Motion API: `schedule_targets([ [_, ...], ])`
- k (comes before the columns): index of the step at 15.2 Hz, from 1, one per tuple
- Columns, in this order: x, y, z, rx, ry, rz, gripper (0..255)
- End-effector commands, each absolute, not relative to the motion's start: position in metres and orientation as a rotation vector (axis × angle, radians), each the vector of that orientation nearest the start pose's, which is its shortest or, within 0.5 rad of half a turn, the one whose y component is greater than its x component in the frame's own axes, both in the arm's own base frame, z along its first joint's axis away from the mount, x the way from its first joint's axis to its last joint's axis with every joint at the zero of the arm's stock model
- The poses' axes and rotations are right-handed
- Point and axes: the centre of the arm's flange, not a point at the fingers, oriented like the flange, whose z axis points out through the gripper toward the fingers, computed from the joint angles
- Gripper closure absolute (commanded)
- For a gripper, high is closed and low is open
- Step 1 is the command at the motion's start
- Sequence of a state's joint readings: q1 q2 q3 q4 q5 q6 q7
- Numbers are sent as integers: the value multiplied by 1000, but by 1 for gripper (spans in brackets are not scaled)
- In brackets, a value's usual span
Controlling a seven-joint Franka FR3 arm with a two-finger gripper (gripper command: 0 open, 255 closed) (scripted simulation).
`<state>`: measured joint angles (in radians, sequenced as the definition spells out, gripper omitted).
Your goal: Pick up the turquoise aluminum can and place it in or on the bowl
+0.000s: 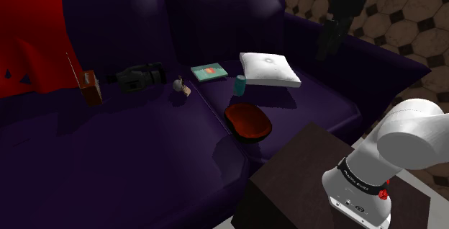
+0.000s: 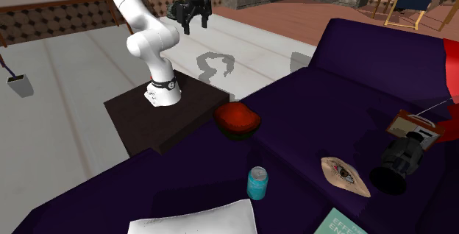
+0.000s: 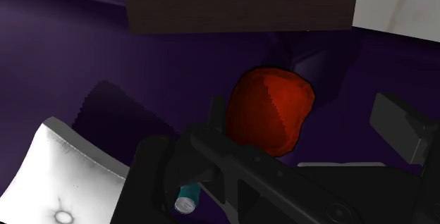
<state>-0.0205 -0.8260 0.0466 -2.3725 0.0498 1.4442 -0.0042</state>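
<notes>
A turquoise can [image 1: 239, 85] stands upright on the purple sofa seat, between a white pillow [image 1: 270, 68] and a red bowl [image 1: 248, 121]. In the second exterior view, the can [image 2: 257, 183] is nearer the camera than the bowl [image 2: 237, 118]. My black gripper [image 2: 191, 26] hangs high in the air beside the stand, open and empty, well away from both. The shoulder view has the gripper [image 1: 331, 47] above the sofa's arm. Seen from the wrist, the bowl [image 3: 271, 110] lies between the spread fingers and the can [image 3: 188, 200] is partly hidden behind the hand.
The dark stand [image 2: 162, 111] butts against the sofa's front. On the seat lie a teal book [image 1: 209, 72], a black camera [image 1: 140, 76], a small radio [image 1: 90, 87] and a small flat object [image 2: 344, 174]. A red blanket [image 1: 29, 40] drapes the sofa back.
</notes>
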Motion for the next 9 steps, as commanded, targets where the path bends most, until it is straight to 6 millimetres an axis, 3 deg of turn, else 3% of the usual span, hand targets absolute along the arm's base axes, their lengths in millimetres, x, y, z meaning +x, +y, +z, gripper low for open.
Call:
schedule_targets([
  [1,282,18,584,-3122,-27,161,0],
  [9,354,-13,517,-3125,-33,131,0],
])
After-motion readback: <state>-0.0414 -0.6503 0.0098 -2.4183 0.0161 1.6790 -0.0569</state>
